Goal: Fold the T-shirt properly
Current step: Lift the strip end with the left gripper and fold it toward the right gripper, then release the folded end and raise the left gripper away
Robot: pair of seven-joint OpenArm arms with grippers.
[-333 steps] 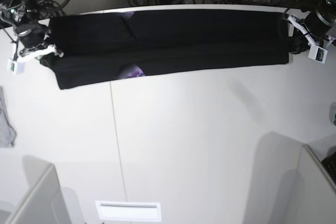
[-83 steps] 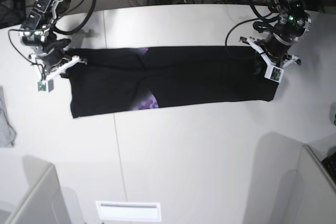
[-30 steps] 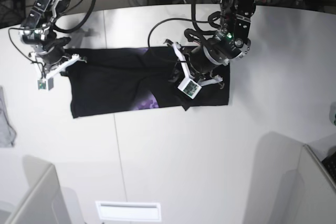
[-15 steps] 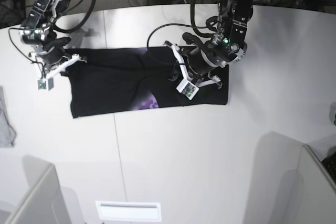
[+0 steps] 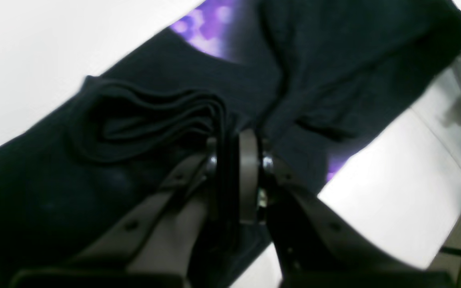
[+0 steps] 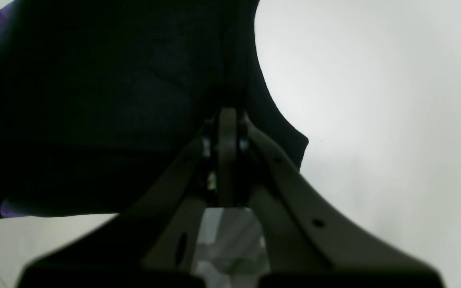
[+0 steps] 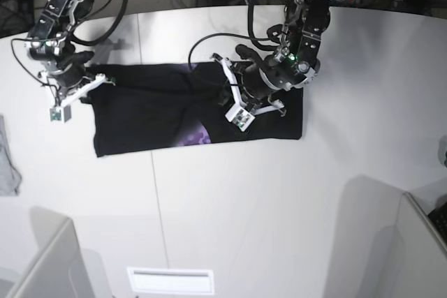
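Base view: the black T-shirt lies in a long band across the far half of the white surface, one end doubled back over its middle.
Left gripper has its fingers closed on a bunched stack of hem layers above the shirt's centre; right gripper has its fingers clamped on the shirt's opposite edge, at the band's other end. The cloth looks light, limp and thin: it sags and ripples wherever unsupported, so layers may slide apart. Best held at corners or along a folded edge, pinching all layers together, with the other end kept anchored while the carried end is drawn across.
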